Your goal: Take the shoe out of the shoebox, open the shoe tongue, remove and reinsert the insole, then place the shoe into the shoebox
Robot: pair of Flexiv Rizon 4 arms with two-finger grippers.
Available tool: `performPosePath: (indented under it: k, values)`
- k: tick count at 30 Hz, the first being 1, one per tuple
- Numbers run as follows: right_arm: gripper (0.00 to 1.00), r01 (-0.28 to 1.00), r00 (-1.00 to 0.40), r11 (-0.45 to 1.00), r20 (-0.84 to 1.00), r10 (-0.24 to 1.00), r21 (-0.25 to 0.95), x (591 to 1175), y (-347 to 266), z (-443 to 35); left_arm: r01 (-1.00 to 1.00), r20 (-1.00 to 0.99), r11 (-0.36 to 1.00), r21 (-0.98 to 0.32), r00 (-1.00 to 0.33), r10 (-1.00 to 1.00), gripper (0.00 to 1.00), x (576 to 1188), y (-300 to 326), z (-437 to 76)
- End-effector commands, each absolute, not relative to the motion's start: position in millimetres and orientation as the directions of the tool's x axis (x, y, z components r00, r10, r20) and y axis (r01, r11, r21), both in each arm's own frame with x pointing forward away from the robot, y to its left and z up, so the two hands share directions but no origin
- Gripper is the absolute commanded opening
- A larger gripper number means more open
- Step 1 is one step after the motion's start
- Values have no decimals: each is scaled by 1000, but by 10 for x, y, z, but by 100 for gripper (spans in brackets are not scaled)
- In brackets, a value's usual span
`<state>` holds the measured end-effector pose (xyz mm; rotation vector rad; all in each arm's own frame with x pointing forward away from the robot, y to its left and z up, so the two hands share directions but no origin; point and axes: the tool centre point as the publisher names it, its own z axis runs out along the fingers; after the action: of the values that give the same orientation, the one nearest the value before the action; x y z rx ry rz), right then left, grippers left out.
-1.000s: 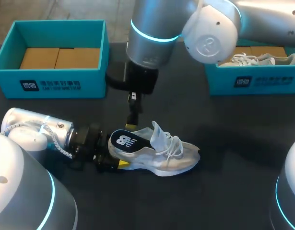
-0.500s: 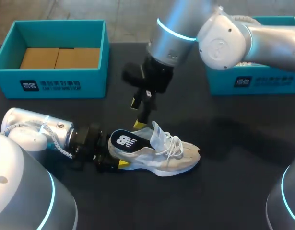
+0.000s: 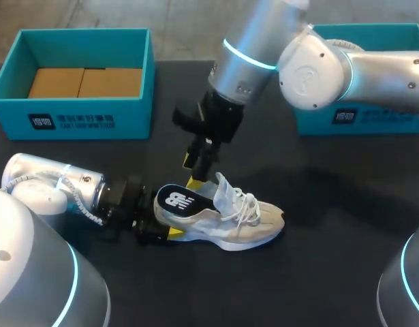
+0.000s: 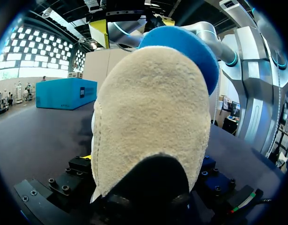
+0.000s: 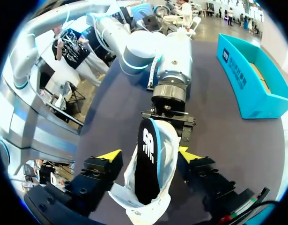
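Observation:
A beige shoe (image 3: 229,221) with white laces lies on its sole on the dark table, toe to the right. A black insole (image 3: 176,201) with a white logo and blue edge sticks up out of its heel opening. My left gripper (image 3: 160,230) is low on the table at the heel, shut on it from both sides. The heel (image 4: 148,117) fills the left wrist view. My right gripper (image 3: 193,172) hangs just above and behind the shoe's collar. It is open, its yellow fingertips (image 5: 108,155) standing on either side of the insole (image 5: 147,154) without touching it.
A teal box (image 3: 80,112) with cardboard inside stands at the back left. A second teal box (image 3: 359,119) is at the back right, partly hidden by my right arm. Bare table lies in front of the shoe and to its right.
My right arm has swung its wrist to the right and tilted. Its gripper has stayed over the heel opening and come slightly lower. The left arm and the shoe have not moved.

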<state>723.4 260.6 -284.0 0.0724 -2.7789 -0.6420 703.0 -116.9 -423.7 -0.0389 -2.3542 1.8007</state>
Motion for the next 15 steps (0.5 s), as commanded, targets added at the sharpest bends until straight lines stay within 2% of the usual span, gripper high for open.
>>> performPosePath:
  k: [1,4,7,15]
  values:
    - [65,17,-952,906,283,-114,423,7262,2716,-2930,-86,125,270,-959,-984,130,0,7055,-1168,-4257]
    - [55,19,-950,908,290,-115,419,7258,2733,-2968,-86,125,270,-959,-984,130,0,7055,-1168,-4257]
    - [50,20,-946,908,301,-117,419,7260,2735,-3000,-86,125,270,-959,-984,130,0,7055,-1168,-4257]
    - [49,20,-935,904,329,-134,427,7277,2723,-3078,-86,125,270,-959,-984,130,0,7055,-1168,-4257]
